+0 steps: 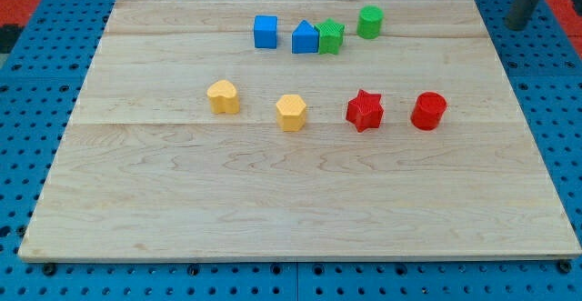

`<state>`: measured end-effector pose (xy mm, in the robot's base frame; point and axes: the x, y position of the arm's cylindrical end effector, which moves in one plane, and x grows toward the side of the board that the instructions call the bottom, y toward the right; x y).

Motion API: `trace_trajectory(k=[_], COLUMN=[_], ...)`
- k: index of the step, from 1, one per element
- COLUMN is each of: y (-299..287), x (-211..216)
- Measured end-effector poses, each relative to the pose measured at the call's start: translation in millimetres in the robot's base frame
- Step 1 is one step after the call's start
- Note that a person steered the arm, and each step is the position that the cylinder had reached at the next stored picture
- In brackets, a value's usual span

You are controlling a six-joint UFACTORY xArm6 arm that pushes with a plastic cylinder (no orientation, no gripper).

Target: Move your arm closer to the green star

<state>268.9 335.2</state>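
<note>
The green star (331, 37) sits near the view's top, touching the right side of a blue house-shaped block (306, 37). A green cylinder (369, 22) stands just to its upper right. My rod shows at the view's top right corner, off the board; my tip (519, 25) is far to the right of the green star, beyond the board's right edge.
A blue cube (265, 31) stands left of the blue house-shaped block. In a middle row stand a yellow heart (223, 96), a yellow hexagon (291, 112), a red star (364, 110) and a red cylinder (428, 111). The wooden board (273, 201) lies on blue pegboard.
</note>
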Motion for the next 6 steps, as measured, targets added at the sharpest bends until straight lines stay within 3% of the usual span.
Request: trace_trajectory(k=[2, 3, 5, 6], y=[10.2, -11.3, -142.4, -164.5], x=[8.3, 10.0, 57.2, 61.3])
